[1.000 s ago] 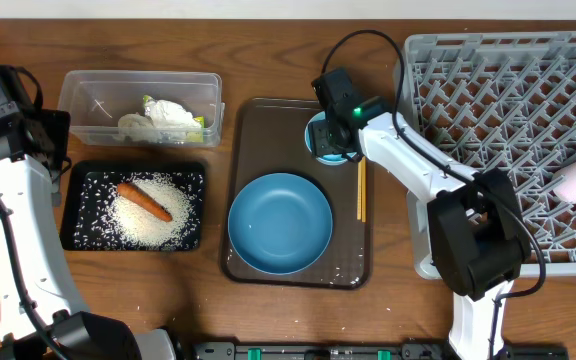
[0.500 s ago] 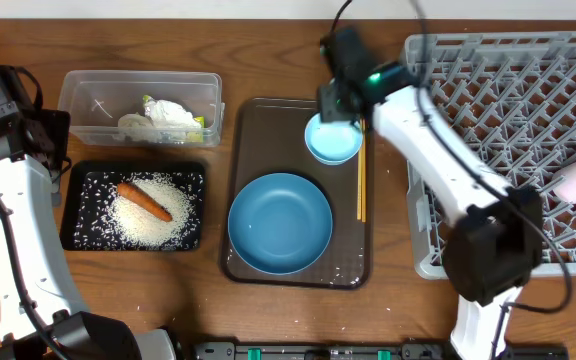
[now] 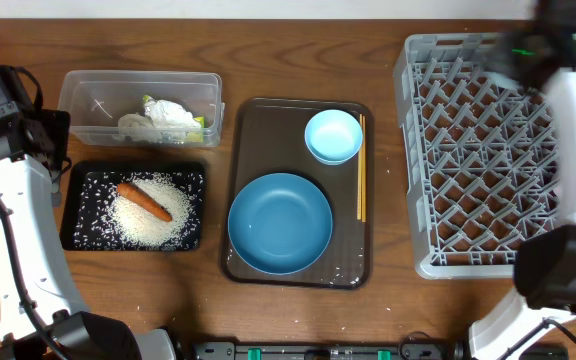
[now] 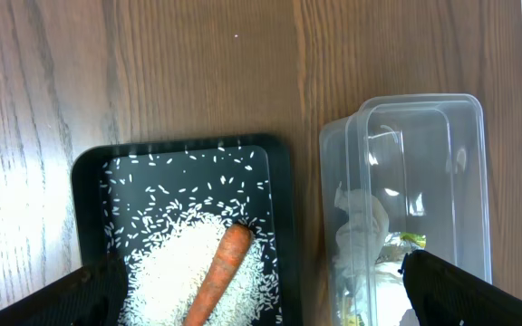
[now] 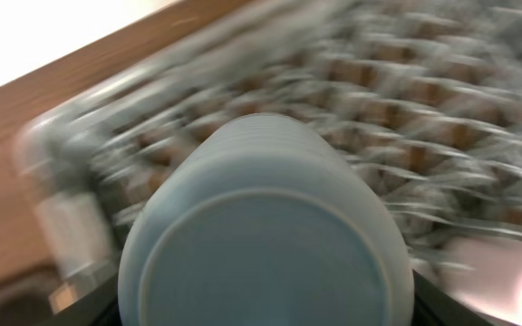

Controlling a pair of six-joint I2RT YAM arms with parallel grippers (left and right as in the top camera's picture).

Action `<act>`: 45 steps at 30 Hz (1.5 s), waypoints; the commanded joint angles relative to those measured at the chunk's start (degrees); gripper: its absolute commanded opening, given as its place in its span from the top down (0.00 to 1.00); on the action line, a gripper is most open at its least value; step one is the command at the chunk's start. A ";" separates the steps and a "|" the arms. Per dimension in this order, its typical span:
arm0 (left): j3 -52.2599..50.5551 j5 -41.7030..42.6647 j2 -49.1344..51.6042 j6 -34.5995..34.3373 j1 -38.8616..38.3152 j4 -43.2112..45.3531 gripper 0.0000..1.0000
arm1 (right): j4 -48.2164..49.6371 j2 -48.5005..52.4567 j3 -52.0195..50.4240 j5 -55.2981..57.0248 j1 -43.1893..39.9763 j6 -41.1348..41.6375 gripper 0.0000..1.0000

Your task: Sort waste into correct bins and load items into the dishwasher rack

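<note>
The right end effector (image 5: 265, 308) is clamped on the cup (image 5: 265, 235). In the wrist view the cup's round base faces the camera, and the grey rack (image 3: 468, 150) shows as a blur behind it. From overhead the arm is at the rack's far right corner, too smeared to show the grip.

The step in hand appears to be setting the cup into the rack. To do it well, the arm should slow until the pegs read sharply and then choose a free cell. A pale pink shape low on the right in the wrist view is a pink cup already in the rack, so the arm should keep away from it. The cup should go down mouth first between upright pegs, not on top of one. The grip should open only once the rim rests on the lattice, otherwise the cup may tip or roll. The arm should then lift straight up so the fingers do not catch a peg.

The left end effector (image 4: 263, 263) has its fingers wide apart and holds nothing. It hangs above the black tray (image 3: 78, 200), where the carrot (image 3: 144, 200) lies on the rice (image 3: 153, 225). The clear tub (image 3: 143, 80) beside the tray holds the wrapper (image 3: 171, 113).

The small bowl (image 3: 333, 136), large bowl (image 3: 280, 222) and chopsticks (image 3: 361, 170) are not yet loaded. They sit on the brown tray (image 3: 253, 120) on the tabletop (image 3: 298, 50).
</note>
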 commanded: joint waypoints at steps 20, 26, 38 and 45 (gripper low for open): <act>0.00 -0.31 0.35 0.22 0.24 -0.17 0.01 | -1.27 1.22 -1.44 -1.99 -34.64 -4.07 0.39; 0.00 -0.31 0.35 0.22 0.24 -0.17 0.01 | -1.42 2.49 -1.44 -5.60 -36.33 -4.07 0.38; 0.00 -0.31 0.35 0.22 0.24 -0.17 0.01 | -3.43 6.01 -1.49 -6.93 -36.26 -4.04 0.18; 0.00 -0.31 0.35 0.22 0.24 -0.17 0.01 | -3.82 5.70 -1.46 -9.81 -35.63 -4.07 0.10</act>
